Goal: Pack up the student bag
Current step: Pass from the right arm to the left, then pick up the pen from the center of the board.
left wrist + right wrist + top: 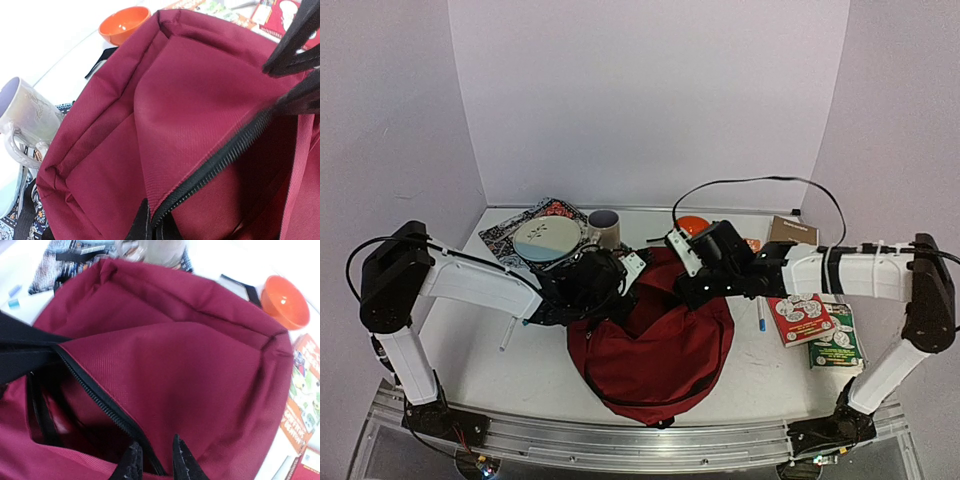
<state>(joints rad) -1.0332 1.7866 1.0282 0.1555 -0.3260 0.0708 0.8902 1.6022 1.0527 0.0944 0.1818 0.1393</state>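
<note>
we see student bag (655, 350) mid-table (540, 370), between both arms, unzipped | left gripper (150, 226) clamped on its zip edge | right gripper (156, 461) slightly parted astride the zip | book covers (802, 318): text too blurred to read

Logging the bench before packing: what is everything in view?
student bag: one, dark red, centre
patterned cloth bag: one, black-white-red, back left
plate: one, pale, on patterned cloth bag
mug: one, pale, right of plate
bowl: one, orange, behind bag
box: one, brown, back right
red book: one, right of bag
green book: one, right of red book
blue pen: one, right of bag
pale pens: two, left of bag
left gripper: one, black, shut on bag's zip edge
right gripper: one, black, jaws apart over zip edge
</note>
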